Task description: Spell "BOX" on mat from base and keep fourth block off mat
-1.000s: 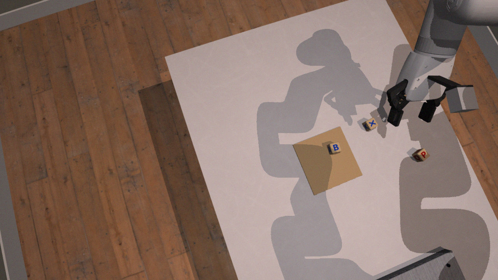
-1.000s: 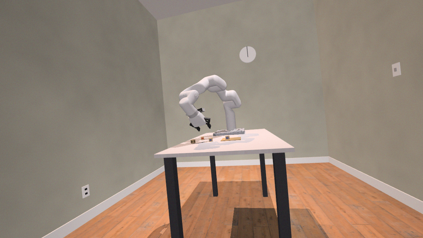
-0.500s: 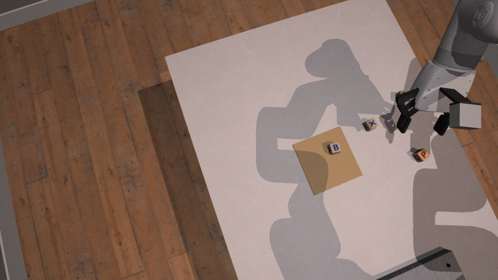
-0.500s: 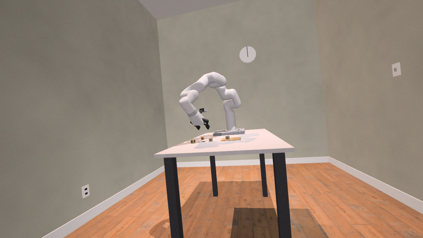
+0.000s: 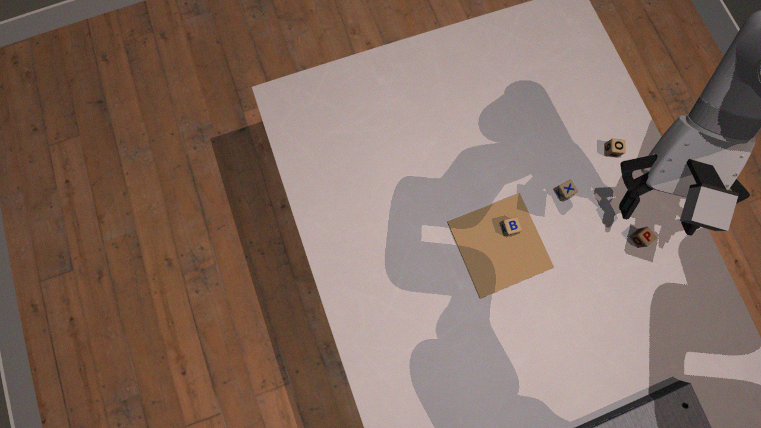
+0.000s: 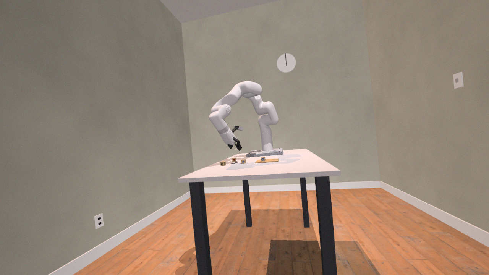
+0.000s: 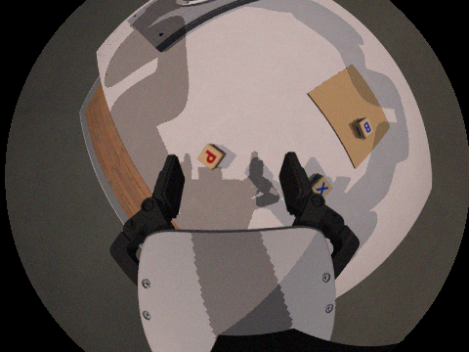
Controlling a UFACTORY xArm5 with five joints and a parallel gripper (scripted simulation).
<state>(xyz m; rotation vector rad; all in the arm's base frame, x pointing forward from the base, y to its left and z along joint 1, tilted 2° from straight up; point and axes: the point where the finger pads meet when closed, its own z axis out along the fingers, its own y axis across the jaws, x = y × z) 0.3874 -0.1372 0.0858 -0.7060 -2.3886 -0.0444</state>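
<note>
Gripper [image 5: 659, 218] [image 6: 235, 147] [image 7: 232, 164] is spread wide, and between its two black fingers there is no block. It hangs above the white table [image 5: 340, 159] [image 6: 273, 172] [image 7: 244, 73], and the arm [image 5: 729, 90] [image 6: 235, 94] reaches toward it in a bent form.

Of the four wooden blocks, only the B block [image 5: 512, 226] [image 6: 263, 159] [image 7: 364, 127] is on the tan mat [image 5: 510, 266] [image 6: 271, 160] [image 7: 337, 98]. It stands near one corner of this mat, with the blue B on its top face. The mat lies flat on the table.

The X block [image 5: 568, 188] [image 6: 243, 160] [image 7: 321, 187] is off the mat, but near to it, and its blue X looks upward. In the wrist view, one finger is partly before this block. The O block [image 5: 617, 145] [image 6: 222, 163] is also directly on the table, farther from the mat than the X block, with a black O on top. It is not visible in the wrist view.

The P block [image 5: 645, 236] [image 6: 234, 159] [image 7: 211, 156] shows a red P upward and rests well apart from the mat. Thus the row of three letters is not yet made.
</note>
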